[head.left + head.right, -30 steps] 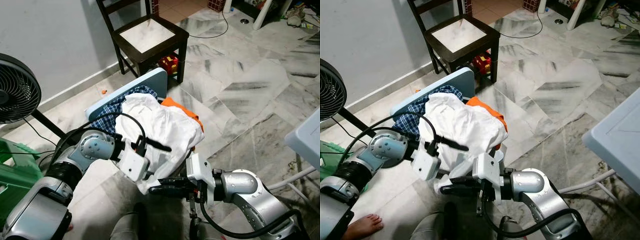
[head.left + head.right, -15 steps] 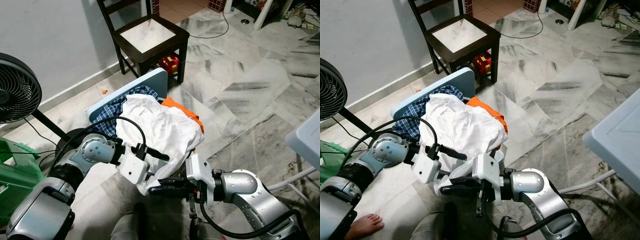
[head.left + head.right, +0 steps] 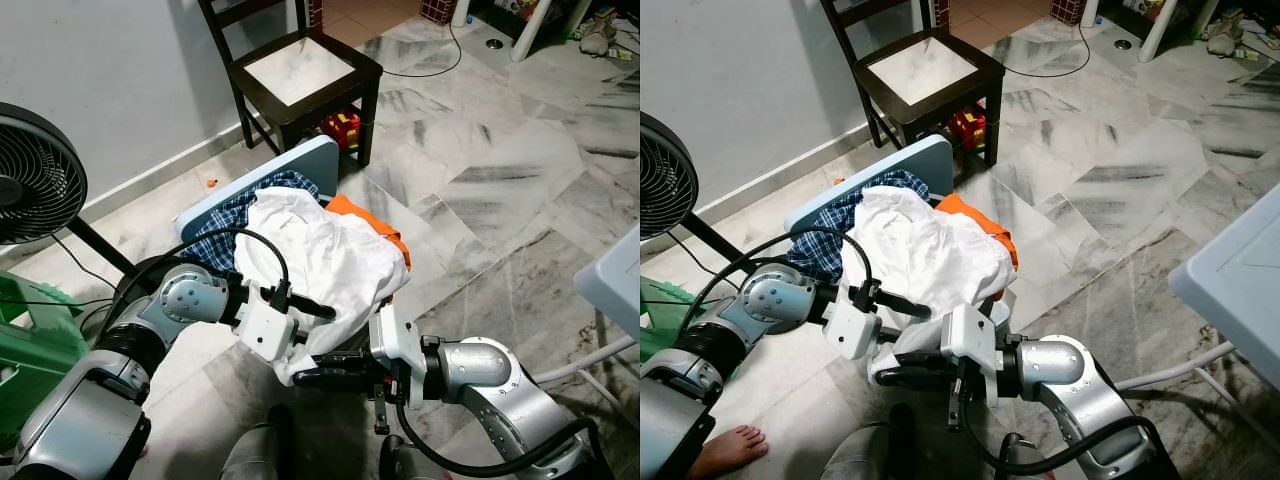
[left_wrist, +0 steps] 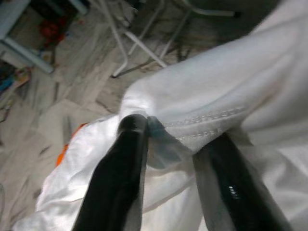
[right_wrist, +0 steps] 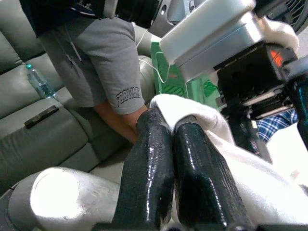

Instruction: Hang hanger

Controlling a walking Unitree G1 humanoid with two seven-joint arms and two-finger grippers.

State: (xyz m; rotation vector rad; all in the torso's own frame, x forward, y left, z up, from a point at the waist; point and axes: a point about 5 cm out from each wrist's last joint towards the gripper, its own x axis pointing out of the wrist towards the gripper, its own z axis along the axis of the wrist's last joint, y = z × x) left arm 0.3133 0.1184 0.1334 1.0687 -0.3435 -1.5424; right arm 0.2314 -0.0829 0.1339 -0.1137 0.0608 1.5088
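Left wrist view shows your left gripper (image 4: 168, 144) spread around a white shirt (image 3: 320, 255) hem; your right gripper (image 5: 175, 130) pinches its lower edge. No hanger is visible. Lift unevenly and the hem may slip, dragging the plaid (image 3: 225, 225) and orange clothes (image 3: 375, 220) along. Open marble floor (image 3: 490, 150) lies rightward; chair (image 3: 300, 70) and fan (image 3: 35, 180) crowd your left.

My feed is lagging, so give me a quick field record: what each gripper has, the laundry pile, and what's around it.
left gripper: fingers apart, straddling a hem fold of the white garment
right gripper: fingers shut on the garment's lower edge
pile: white garment on top, blue plaid cloth and orange cloth beneath, light blue board under the pile
hanger: none visible
surroundings: dark wooden chair behind the pile, black fan to the left, marble floor
person: bare foot near the robot
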